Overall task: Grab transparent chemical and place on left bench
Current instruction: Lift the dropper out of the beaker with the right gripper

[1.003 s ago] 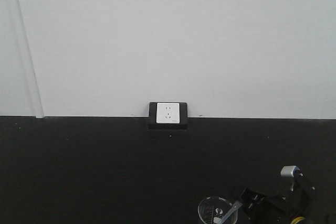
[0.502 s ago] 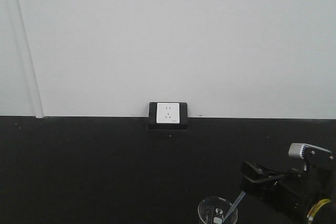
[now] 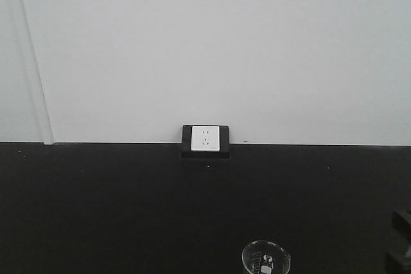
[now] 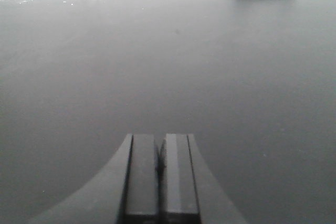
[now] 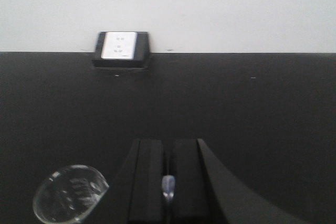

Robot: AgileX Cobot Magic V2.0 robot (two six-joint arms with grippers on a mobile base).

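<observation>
Countertop [image 5: 262, 103] beneath right hand [image 5: 168, 148] with pipette [image 5: 168, 184]

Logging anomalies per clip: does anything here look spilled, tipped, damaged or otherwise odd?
Nothing stands out. The beaker stands upright on the black countertop with no spill around it, the right pincer is shut on the transparent chemical, and the left pincer is shut and empty.

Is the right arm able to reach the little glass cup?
Probably yes: the beaker sits close beside the right gripper on the counter, with nothing between them. But the gripper is shut on the pipette, so it likely couldn't grab the beaker too.
</observation>
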